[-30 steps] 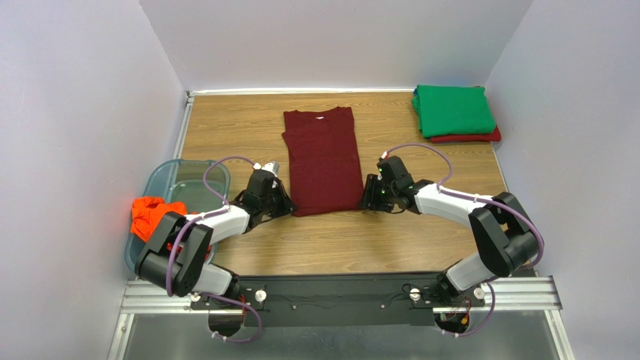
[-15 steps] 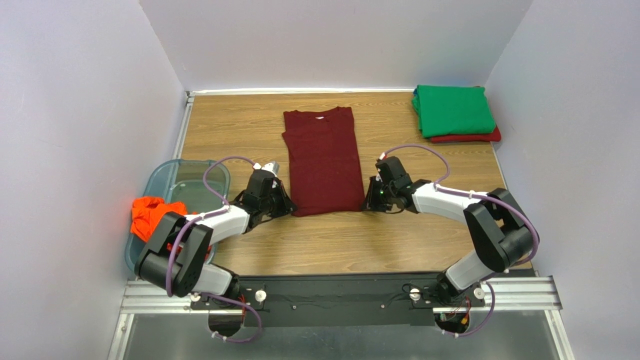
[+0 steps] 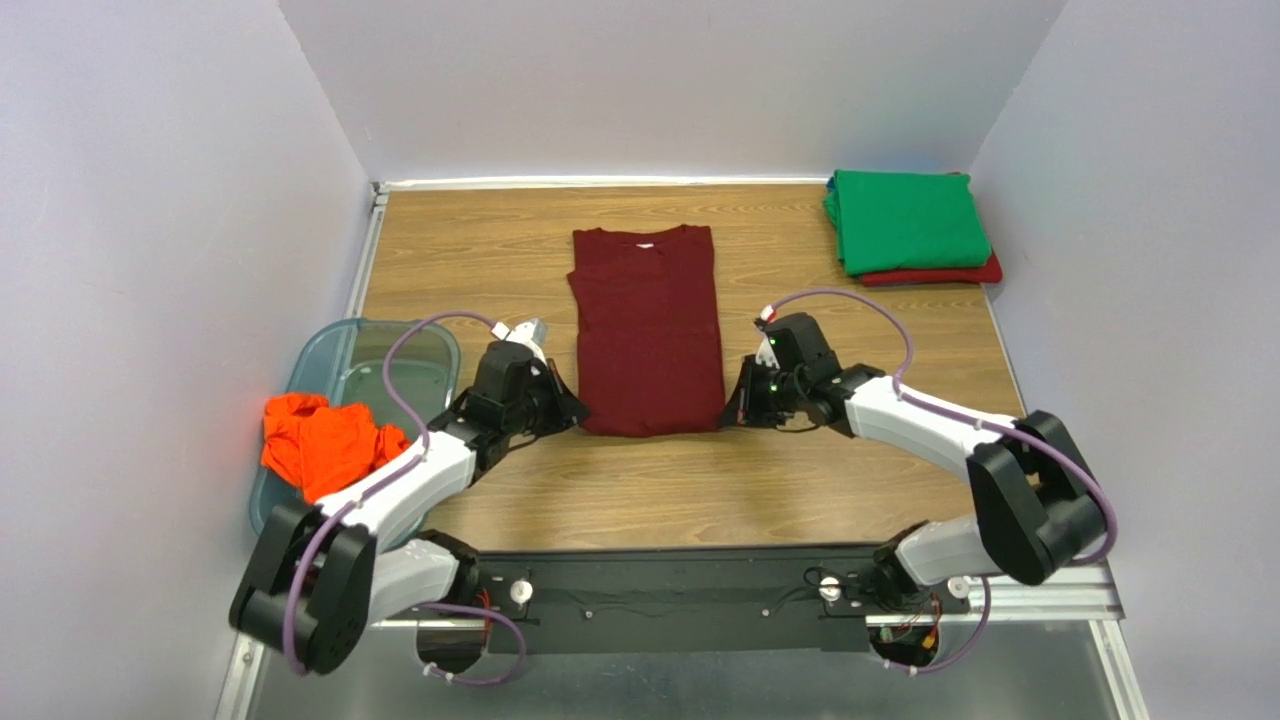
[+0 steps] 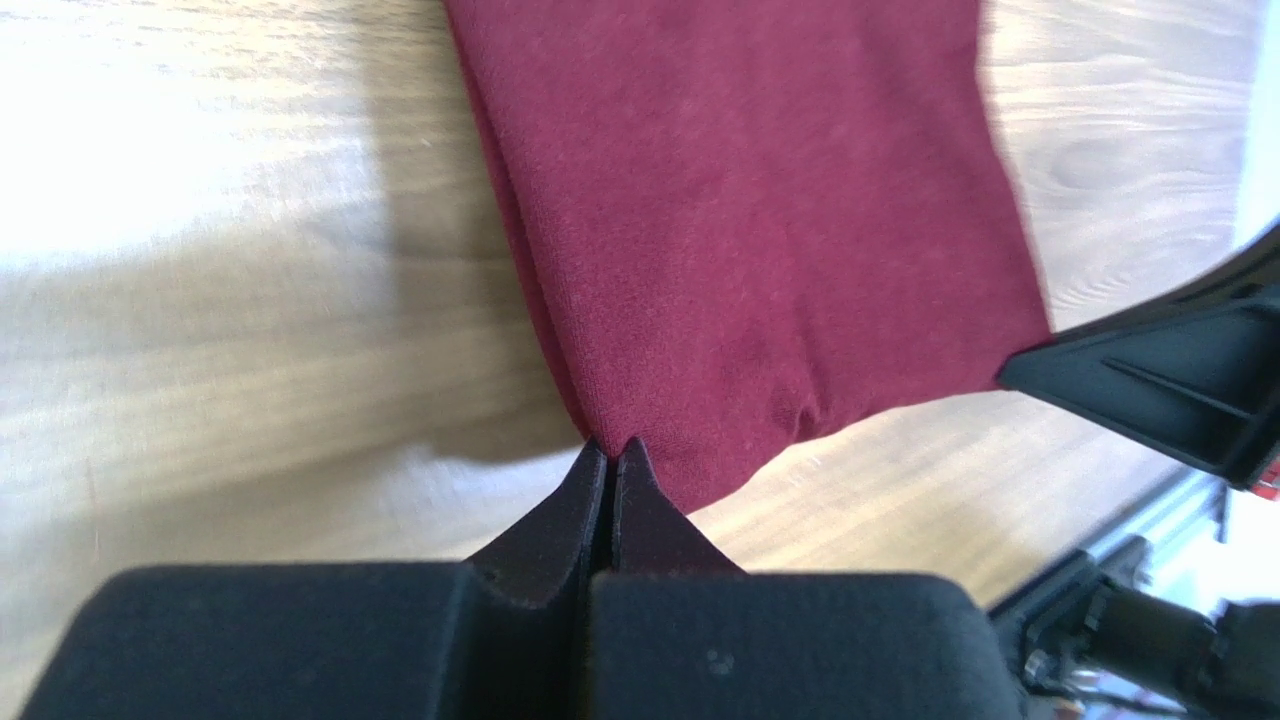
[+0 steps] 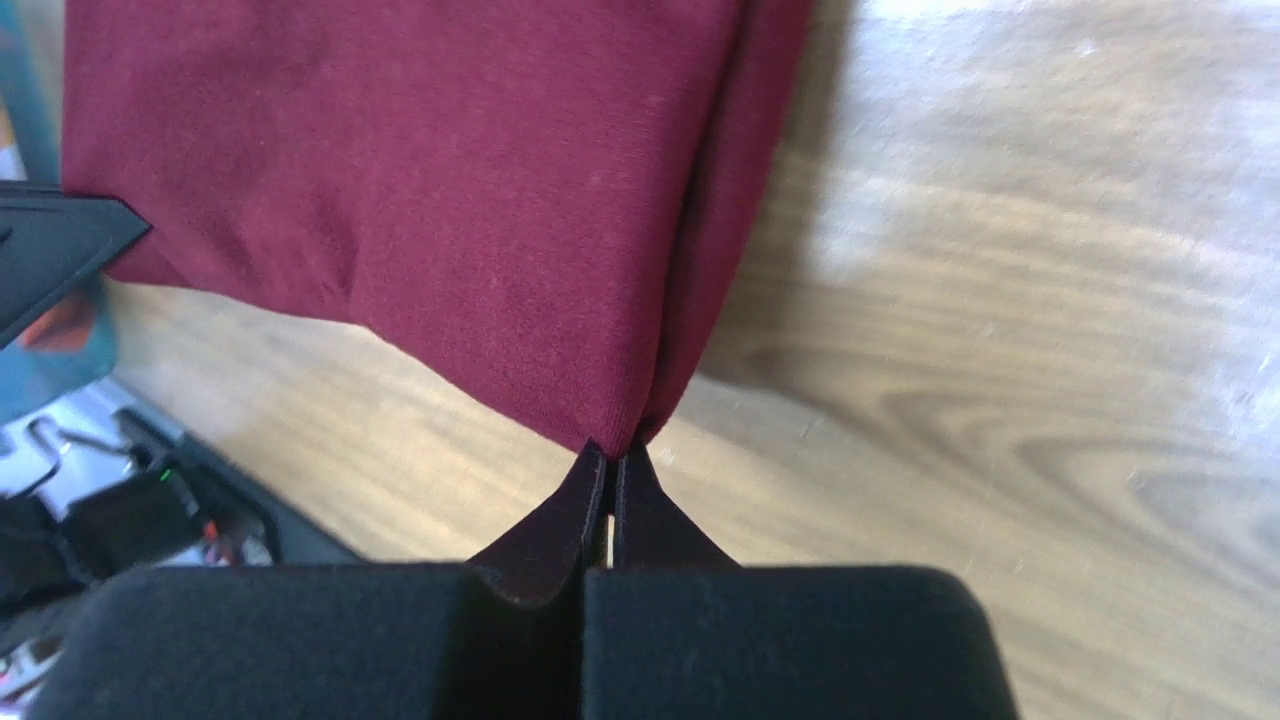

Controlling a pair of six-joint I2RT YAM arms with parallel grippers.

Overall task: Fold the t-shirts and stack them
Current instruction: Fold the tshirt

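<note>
A dark maroon t-shirt [image 3: 646,330] lies folded into a long strip on the wooden table, its white neck label at the far end. My left gripper [image 3: 574,414] is shut on its near left corner, and the left wrist view shows the tips [image 4: 609,447] pinching the maroon cloth [image 4: 751,225]. My right gripper [image 3: 733,414] is shut on the near right corner; the right wrist view has the cloth [image 5: 451,195] caught between the closed tips [image 5: 613,449]. A folded green t-shirt [image 3: 906,221] rests on a red one [image 3: 939,276] at the far right. An orange t-shirt [image 3: 320,446] hangs over a bin.
A clear teal plastic bin [image 3: 376,357] sits at the left table edge, beside my left arm. White walls enclose the table on three sides. Bare wood [image 3: 661,488] lies between the maroon shirt and the black base rail [image 3: 661,578].
My right gripper has shut on the shirt's near right corner. The left arm's elbow has swung down and outward, uncovering more of the orange shirt. The maroon shirt's far edge shifted slightly toward the base rail.
</note>
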